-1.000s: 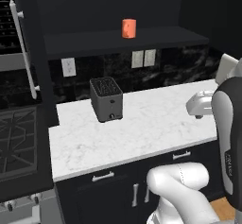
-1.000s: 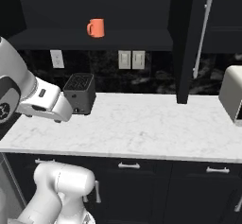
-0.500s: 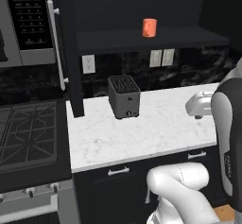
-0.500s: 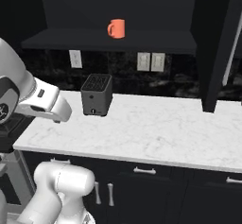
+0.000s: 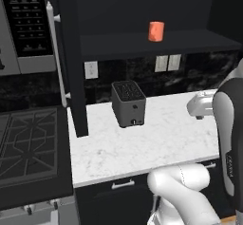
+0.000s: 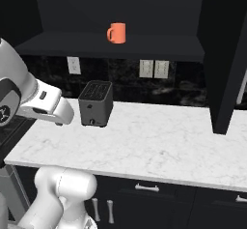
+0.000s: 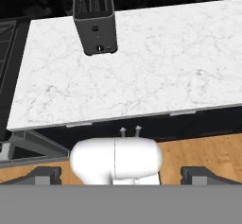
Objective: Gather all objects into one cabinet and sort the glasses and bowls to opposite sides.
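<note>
In the left base view we find the coral-orange mug (image 5: 156, 31) on the cabinet (image 5: 142, 42) shelf, above and to the right of the grey toaster (image 5: 128, 103) on the worktop (image 5: 156, 143), so our reach must rise well over that toaster. In the right base view the mug's handle points toward the toaster's side, so we judge gripping the body surer. In the hand view our pincer (image 7: 120, 175) is released, its tips spread wide, looking down on the toaster, so we should lift and level the hand first.

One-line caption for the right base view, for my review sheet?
Coral-orange mug on the open cabinet shelf above a grey toaster on the marble counter.
</note>
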### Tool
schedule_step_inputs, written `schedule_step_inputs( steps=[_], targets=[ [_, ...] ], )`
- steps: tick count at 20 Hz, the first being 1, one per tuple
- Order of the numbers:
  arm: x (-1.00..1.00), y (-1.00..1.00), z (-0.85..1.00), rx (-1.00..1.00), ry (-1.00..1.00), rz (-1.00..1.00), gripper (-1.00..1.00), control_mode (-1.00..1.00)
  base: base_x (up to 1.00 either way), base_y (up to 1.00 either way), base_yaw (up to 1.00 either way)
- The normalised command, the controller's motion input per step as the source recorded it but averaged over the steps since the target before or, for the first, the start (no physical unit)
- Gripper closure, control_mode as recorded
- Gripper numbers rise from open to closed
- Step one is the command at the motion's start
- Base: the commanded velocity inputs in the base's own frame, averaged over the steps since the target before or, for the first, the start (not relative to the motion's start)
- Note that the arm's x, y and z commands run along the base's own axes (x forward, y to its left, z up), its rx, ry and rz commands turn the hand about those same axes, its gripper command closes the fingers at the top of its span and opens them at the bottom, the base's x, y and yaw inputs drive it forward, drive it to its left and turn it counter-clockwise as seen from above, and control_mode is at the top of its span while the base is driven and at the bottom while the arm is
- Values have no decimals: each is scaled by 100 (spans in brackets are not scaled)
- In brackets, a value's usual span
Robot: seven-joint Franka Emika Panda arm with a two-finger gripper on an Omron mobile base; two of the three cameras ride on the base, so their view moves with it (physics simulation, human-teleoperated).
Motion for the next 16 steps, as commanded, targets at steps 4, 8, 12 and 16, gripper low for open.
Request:
schedule_step_inputs(
  steps=[4, 8, 12, 16],
  targets=[
    [0, 0, 0, 0, 0, 0, -100, 100, 41, 0, 0],
    [0, 0, 0, 0, 0, 0, -100, 100, 6, 0, 0],
    [0, 0, 0, 0, 0, 0, -100, -100, 0, 0, 0],
    [-1, -10, 16, 0, -17, 0, -100, -100, 0, 0, 0]
  ],
)
